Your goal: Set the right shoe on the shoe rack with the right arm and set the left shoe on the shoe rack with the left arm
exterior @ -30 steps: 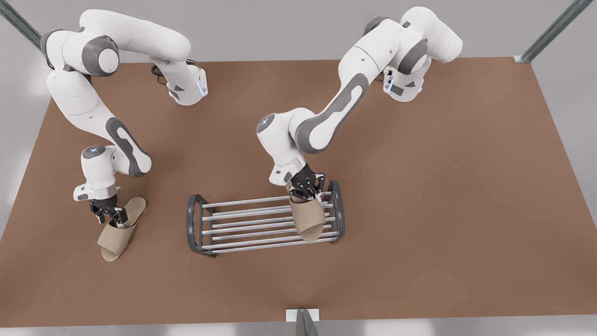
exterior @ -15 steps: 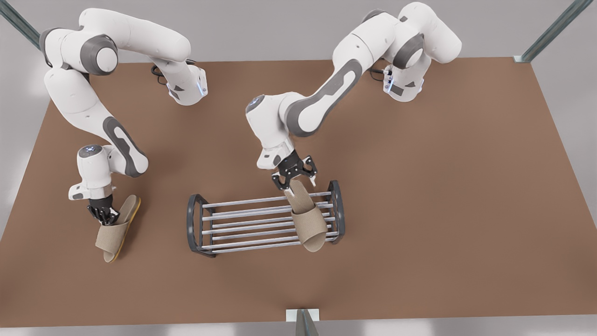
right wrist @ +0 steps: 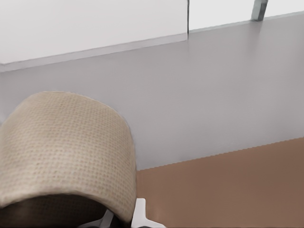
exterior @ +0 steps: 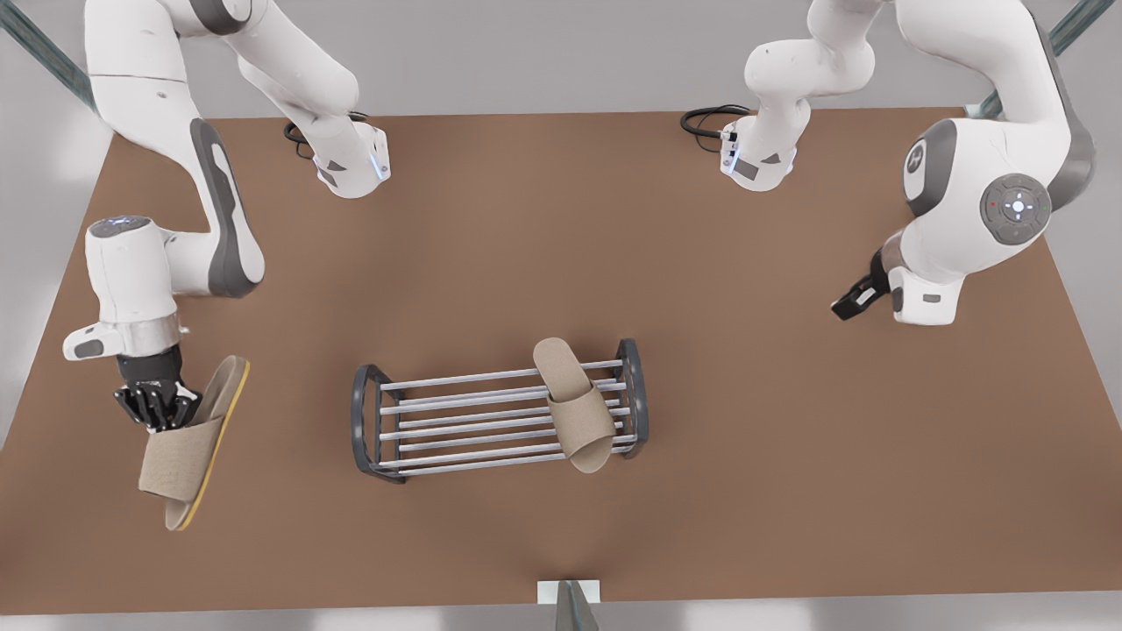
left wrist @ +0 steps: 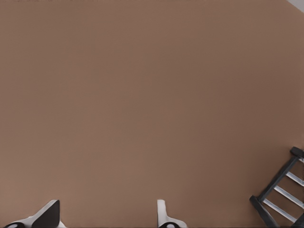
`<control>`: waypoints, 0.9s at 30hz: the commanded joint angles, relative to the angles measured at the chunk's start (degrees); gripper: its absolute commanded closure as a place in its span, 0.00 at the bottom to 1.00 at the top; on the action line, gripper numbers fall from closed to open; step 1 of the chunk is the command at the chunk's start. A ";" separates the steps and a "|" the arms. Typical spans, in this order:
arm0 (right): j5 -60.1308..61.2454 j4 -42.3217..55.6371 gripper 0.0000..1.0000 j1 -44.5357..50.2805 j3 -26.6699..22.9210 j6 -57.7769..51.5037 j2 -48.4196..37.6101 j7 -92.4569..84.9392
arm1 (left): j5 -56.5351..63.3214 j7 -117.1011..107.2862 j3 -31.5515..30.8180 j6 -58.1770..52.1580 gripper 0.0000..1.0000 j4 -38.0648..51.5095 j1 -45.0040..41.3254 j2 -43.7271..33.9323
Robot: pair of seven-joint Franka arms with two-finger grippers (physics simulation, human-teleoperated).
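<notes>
The shoe rack (exterior: 361, 421) stands at the table's middle. The left shoe (exterior: 578, 412), a beige slipper, lies across the bars at the rack's end toward the front view's right, toe over the near edge. My left gripper (exterior: 846, 307) hangs open and empty far off at the front view's right; its wrist view shows the gripper (left wrist: 107, 214) above bare table, with a rack corner (left wrist: 278, 199) in view. My right gripper (exterior: 156, 407), at the front view's left, is shut on the right shoe (exterior: 180, 456), held tilted above the table. The strap (right wrist: 66, 152) is close to its camera.
Both arm bases (exterior: 351, 166) (exterior: 758, 162) sit at the table's far edge with black cables beside them. Brown table (exterior: 789, 456) extends around the rack on all sides. A small metal post (exterior: 570, 605) stands at the near edge.
The left gripper let go of the slipper on the rack, opened, and swung far toward the front view's right. The right gripper lifted its slipper and drifted toward the front view's left.
</notes>
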 commanded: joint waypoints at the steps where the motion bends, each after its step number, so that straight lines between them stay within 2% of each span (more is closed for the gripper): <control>1: 0.19 10.76 0.79 0.09 4.65 -42.09 -0.93 15.87 | -1.97 41.62 0.31 8.83 0.00 5.73 -0.05 5.93; 2: 0.19 15.07 0.79 0.17 6.84 -47.01 -0.49 16.65 | -1.97 41.26 0.31 7.59 0.00 5.83 0.56 7.08; 3: -0.16 15.42 0.79 1.13 9.13 -47.54 -0.49 21.75 | -2.15 40.82 0.23 5.49 0.00 5.65 1.18 6.37; 4: -0.42 15.51 0.79 5.35 9.13 -48.33 -0.49 27.28 | -1.97 40.03 0.05 4.77 0.00 5.65 0.74 6.37; 8: -14.48 35.97 0.79 26.62 8.17 -71.44 12.33 50.40 | -0.74 39.77 -0.13 5.65 0.00 6.27 0.47 6.37; 9: -16.86 46.08 0.79 32.42 5.54 -76.37 18.31 53.39 | -0.56 39.77 -0.04 6.53 0.00 6.18 0.47 6.64; 10: -16.86 51.71 0.79 43.31 -4.82 -76.37 20.34 55.41 | -0.48 39.77 -0.04 6.62 0.00 6.18 0.56 6.73; 11: -16.51 56.20 0.79 51.50 -11.87 -76.81 23.68 56.56 | -0.48 39.77 -0.04 6.71 0.00 6.26 0.47 6.90; 27: -16.60 55.85 0.79 50.80 -12.57 -69.16 30.98 56.30 | 0.58 39.77 0.05 7.06 0.00 5.91 1.00 7.52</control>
